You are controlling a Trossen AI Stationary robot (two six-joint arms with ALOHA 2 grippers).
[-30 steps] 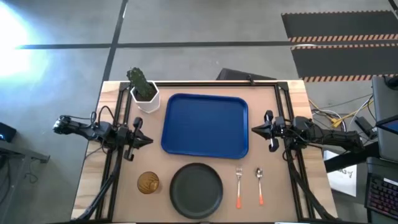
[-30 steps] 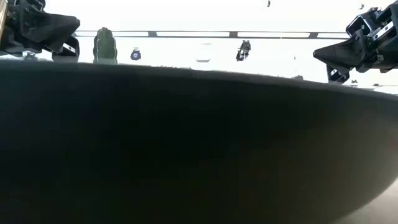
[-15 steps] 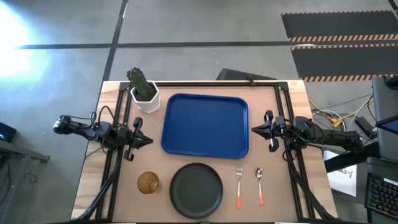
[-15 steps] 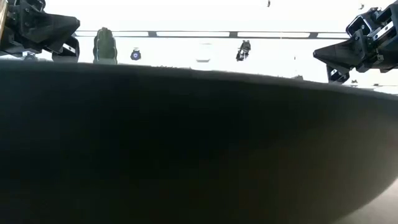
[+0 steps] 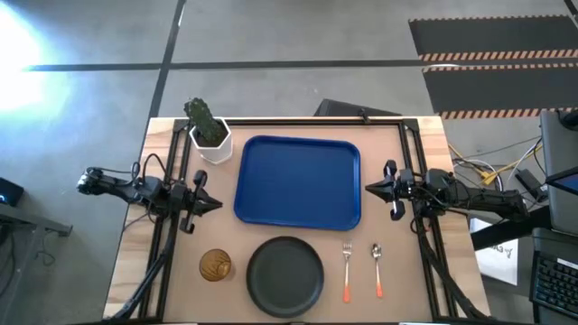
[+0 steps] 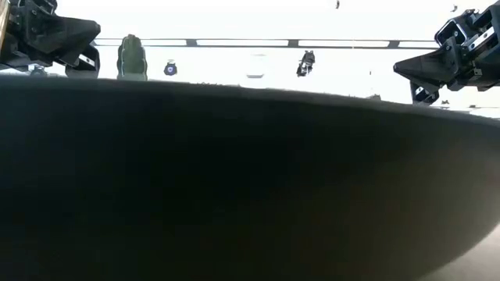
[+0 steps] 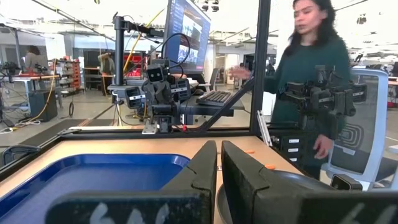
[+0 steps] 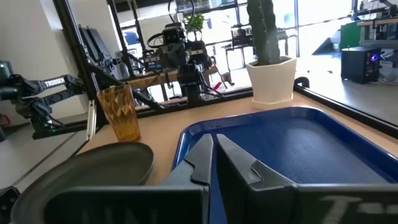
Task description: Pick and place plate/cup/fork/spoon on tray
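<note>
The blue tray (image 5: 298,179) lies in the table's middle. The dark plate (image 5: 285,275) lies near the front edge, below the tray. The amber cup (image 5: 215,264) stands upright left of the plate. The fork (image 5: 346,271) and the spoon (image 5: 377,269), both with orange handles, lie side by side right of the plate. My left gripper (image 5: 219,204) hovers shut at the tray's left side. My right gripper (image 5: 368,189) hovers shut at the tray's right side. Both are empty.
A white pot with a green cactus (image 5: 209,133) stands at the tray's far left corner. A black frame runs along the table's far and side edges. A person (image 7: 311,81) stands beyond the table's right side.
</note>
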